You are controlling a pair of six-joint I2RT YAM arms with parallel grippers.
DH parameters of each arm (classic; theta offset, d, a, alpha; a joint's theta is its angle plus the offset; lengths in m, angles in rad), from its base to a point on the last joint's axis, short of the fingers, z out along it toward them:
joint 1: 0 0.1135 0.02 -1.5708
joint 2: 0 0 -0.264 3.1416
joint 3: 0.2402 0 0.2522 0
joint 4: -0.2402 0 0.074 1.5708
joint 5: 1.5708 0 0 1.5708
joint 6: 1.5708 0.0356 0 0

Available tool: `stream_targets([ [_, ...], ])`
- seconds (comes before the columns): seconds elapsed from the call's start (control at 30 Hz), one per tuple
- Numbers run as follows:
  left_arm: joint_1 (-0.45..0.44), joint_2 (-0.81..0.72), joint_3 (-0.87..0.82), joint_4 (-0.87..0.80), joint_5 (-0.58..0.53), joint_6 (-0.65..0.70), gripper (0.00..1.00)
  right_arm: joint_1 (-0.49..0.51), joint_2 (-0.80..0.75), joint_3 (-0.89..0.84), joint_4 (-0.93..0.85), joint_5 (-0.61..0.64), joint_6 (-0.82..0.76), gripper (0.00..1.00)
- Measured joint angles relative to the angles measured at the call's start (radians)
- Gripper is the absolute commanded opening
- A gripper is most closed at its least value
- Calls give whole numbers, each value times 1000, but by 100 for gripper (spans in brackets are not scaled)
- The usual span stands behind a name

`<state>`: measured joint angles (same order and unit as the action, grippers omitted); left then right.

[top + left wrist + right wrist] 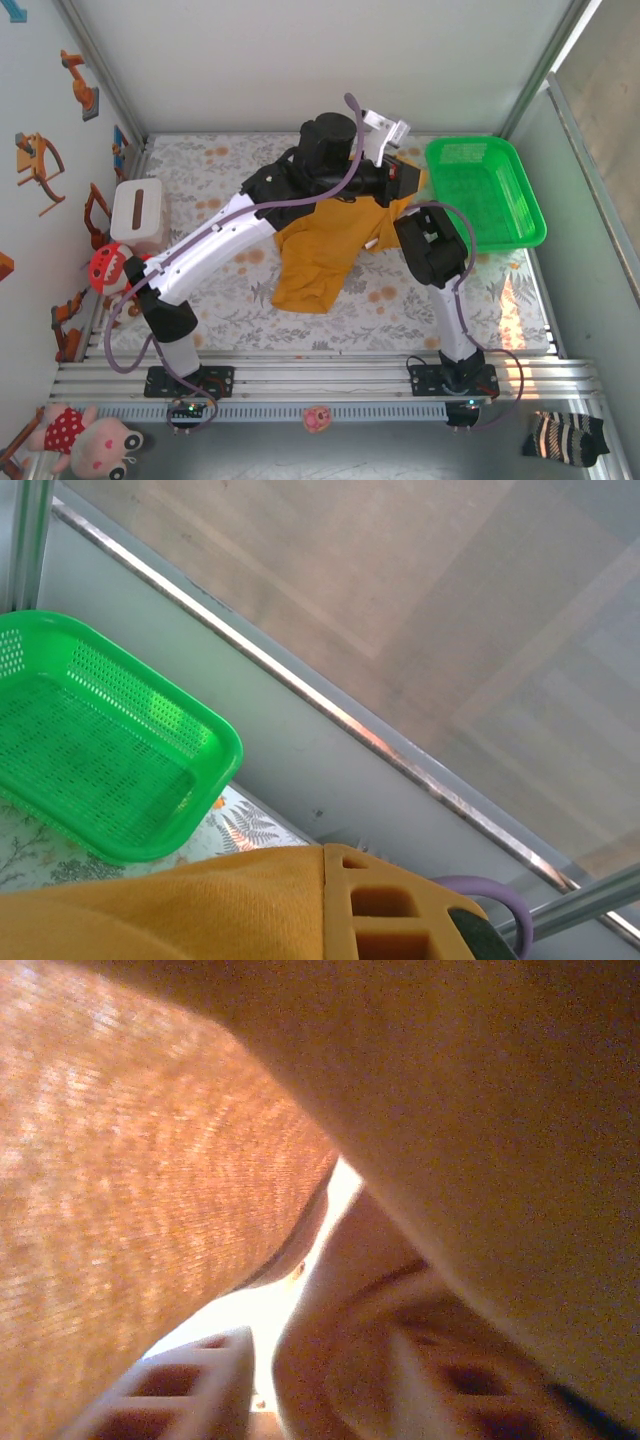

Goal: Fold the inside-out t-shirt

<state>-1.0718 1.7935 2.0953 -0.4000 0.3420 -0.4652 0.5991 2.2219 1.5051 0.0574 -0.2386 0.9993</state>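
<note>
The inside-out t-shirt (pixel 320 250) lay in the middle of the surface (pixel 220 170), a little right of centre in the top view. Its long axis ran on a diagonal, from a loose end at the lower centre up to a bunched end at the upper right, just beside the green basket (pixel 485 190). Only the left hand was near that upper right end, held high. The left hand (pixel 398 178) was the higher one in the frame; it was pressed together, and in its own wrist view the yellow cloth came right up against its orange finger (pixel 390 910), so I judged that it was pinching a fold of the shirt. The right hand (pixel 270 1370) was well below it and further left, buried in the cloth. Its two fingers stood apart with light between them, and the cloth was draped over them rather than squeezed. From both hands the body of the shirt stretched away toward the lower left. The loose end was nearer to the right hand, so I think this hand was better placed to go for it.
</note>
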Motion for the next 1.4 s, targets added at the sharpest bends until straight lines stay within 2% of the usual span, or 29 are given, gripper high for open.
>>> stream_targets([
  [0.23,0,21,40,4,10,-6,0,5,-14,7,-78,48,-37,67],
  [0.27,0,26,51,3,14,-9,0,6,-16,11,-91,57,-39,70],
  [0.3,0,33,70,3,17,-12,0,8,-17,18,-107,71,-39,85],
  [0.37,0,48,109,3,21,-16,0,12,-21,33,-133,97,-46,86],
  [0.4,0,59,139,0,23,-18,0,15,-24,42,-154,114,-47,95],
  [0.47,0,78,201,-9,23,-20,0,19,-25,56,-193,142,-47,99],
  [0.6,5,111,335,-34,26,-20,0,27,-25,97,-301,216,-49,99],
  [0.7,8,114,371,-36,27,-20,0,33,-25,129,-406,289,-46,99],
  [0.93,7,116,359,-34,42,-20,0,53,23,293,-713,426,-6,99],
  [1.13,8,116,312,-34,40,-20,0,60,95,355,-813,446,-5,98],
  [1.23,8,115,283,-25,40,-20,0,63,115,391,-848,436,-6,92],
  [1.33,8,115,256,-13,40,-20,0,63,129,414,-885,442,-15,80],
  [1.4,7,115,245,-8,40,-20,0,63,131,415,-899,445,-25,69],
])
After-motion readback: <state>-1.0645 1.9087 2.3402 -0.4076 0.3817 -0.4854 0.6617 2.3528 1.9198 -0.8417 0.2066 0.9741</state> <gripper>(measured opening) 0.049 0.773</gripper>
